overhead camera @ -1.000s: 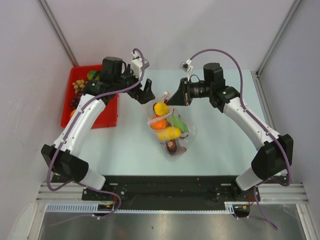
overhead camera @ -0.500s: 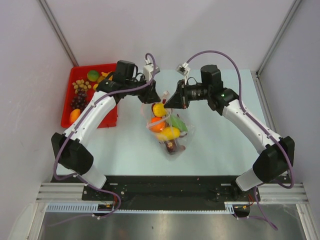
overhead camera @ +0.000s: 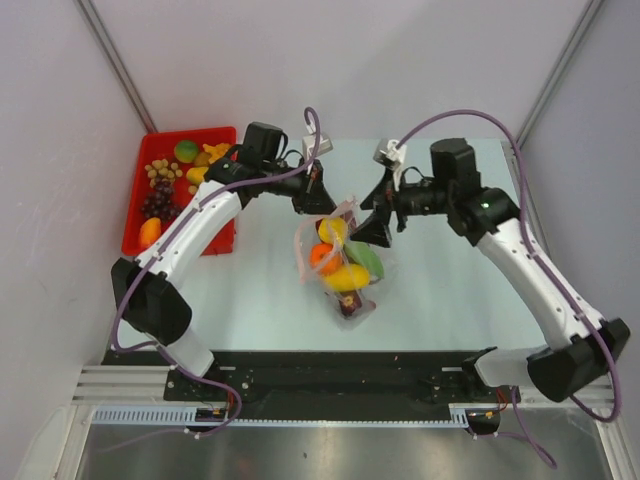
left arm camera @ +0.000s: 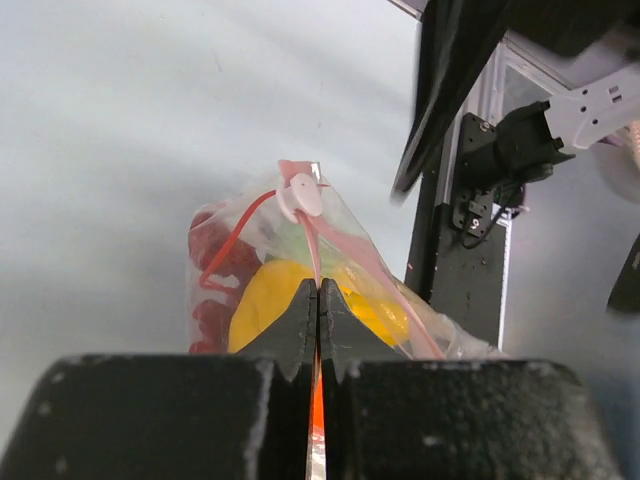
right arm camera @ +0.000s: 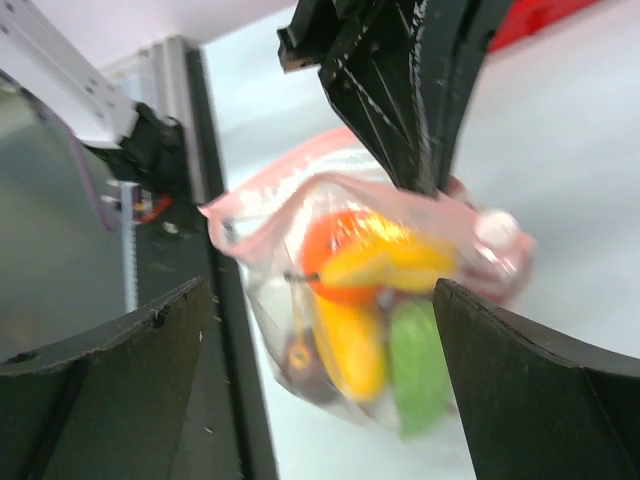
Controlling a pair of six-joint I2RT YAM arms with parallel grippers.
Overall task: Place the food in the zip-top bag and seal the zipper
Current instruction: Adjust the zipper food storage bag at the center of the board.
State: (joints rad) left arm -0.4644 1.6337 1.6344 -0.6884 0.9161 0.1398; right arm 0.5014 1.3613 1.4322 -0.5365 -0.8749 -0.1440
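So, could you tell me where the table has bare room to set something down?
The table is bare right of the bag, under the right arm, and near-left between the red tray and the bag. Mid-table is crowded, where the left pincer and right pincer meet at the bag.

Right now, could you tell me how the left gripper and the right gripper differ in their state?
The left gripper is shut on the zipper of the zip-top bag; the right gripper is open, gripping nothing. The left jaws meet; the right jaws stand wide apart. Both point at the bag.
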